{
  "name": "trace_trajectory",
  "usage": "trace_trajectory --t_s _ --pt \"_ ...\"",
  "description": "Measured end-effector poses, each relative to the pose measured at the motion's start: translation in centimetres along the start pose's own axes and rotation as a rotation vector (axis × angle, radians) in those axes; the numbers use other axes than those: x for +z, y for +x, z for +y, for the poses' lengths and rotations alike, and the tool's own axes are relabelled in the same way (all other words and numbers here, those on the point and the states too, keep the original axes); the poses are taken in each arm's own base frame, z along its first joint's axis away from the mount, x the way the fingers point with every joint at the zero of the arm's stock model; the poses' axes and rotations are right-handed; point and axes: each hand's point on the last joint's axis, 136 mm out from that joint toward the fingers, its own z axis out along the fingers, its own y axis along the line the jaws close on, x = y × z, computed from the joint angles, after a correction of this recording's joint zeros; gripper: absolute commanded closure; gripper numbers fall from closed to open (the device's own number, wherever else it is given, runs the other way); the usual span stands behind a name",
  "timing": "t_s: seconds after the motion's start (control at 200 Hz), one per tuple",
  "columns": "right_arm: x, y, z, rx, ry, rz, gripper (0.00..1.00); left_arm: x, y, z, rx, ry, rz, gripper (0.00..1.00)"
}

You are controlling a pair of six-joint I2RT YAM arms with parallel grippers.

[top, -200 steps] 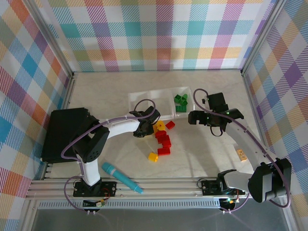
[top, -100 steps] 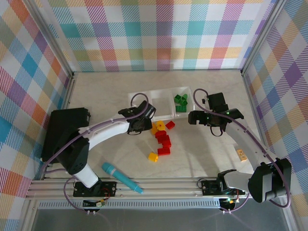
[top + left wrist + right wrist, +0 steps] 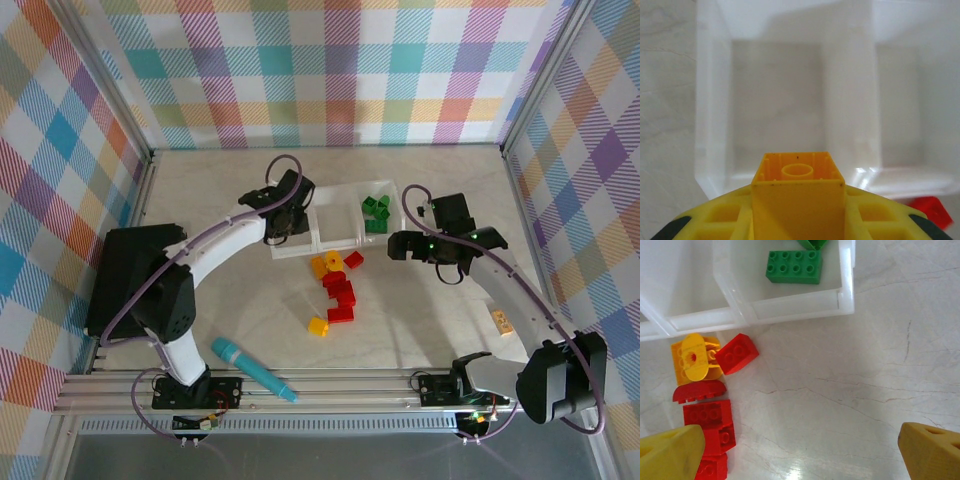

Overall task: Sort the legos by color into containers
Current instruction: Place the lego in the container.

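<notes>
My left gripper [image 3: 285, 215] is shut on a yellow-orange lego [image 3: 798, 187], held above the left end of the clear containers tray [image 3: 338, 244]. In the left wrist view the lego's hollow underside faces the left compartment [image 3: 775, 100], which looks bare. Green legos [image 3: 376, 212] lie in the right compartment; one is a flat green brick [image 3: 794, 266]. Loose red legos [image 3: 342, 290] and yellow ones [image 3: 325, 263] lie in front of the tray. My right gripper [image 3: 398, 244] stands open over bare table to the right of the pile, its fingertips [image 3: 670, 452] wide apart.
A large black box [image 3: 135, 275] sits at the left edge under the left arm. A teal pen-like cylinder [image 3: 252, 368] lies near the front rail. A small tan block [image 3: 502, 320] rests by the right arm. Plaid walls close in three sides.
My left gripper has carried the yellow-orange lego from the pile back and left to above the tray's left end. The right arm has barely moved.
</notes>
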Motion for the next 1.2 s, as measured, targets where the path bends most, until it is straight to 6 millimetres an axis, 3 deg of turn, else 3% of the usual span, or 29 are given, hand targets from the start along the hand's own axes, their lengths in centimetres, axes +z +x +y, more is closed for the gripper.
trace_trajectory --t_s 0.185,0.58,0.765,0.905,1.01,1.2 --pt "-0.2 0.0 0.4 -0.001 -0.023 -0.001 0.01 2.7 -0.5 1.8 -0.039 -0.022 0.055 0.60" --pt "-0.4 0.0 0.7 -0.003 -0.036 -0.007 0.01 5.1 -2.3 -1.2 -0.006 0.046 0.066 0.59" --pt "-0.6 0.1 0.7 -0.005 -0.039 -0.018 0.01 5.3 -2.0 -1.2 0.005 0.056 0.065 0.49" --pt "-0.6 0.2 0.6 -0.004 -0.039 -0.015 0.01 4.0 -0.7 -0.1 0.019 0.066 0.059 0.29" --pt "-0.6 0.2 0.6 -0.004 -0.038 -0.015 0.01 2.0 0.9 0.9 0.025 0.080 0.048 0.25" --pt "-0.2 0.4 0.5 -0.001 -0.034 0.000 0.01 -1.6 6.5 0.6 0.108 0.135 0.056 0.11"
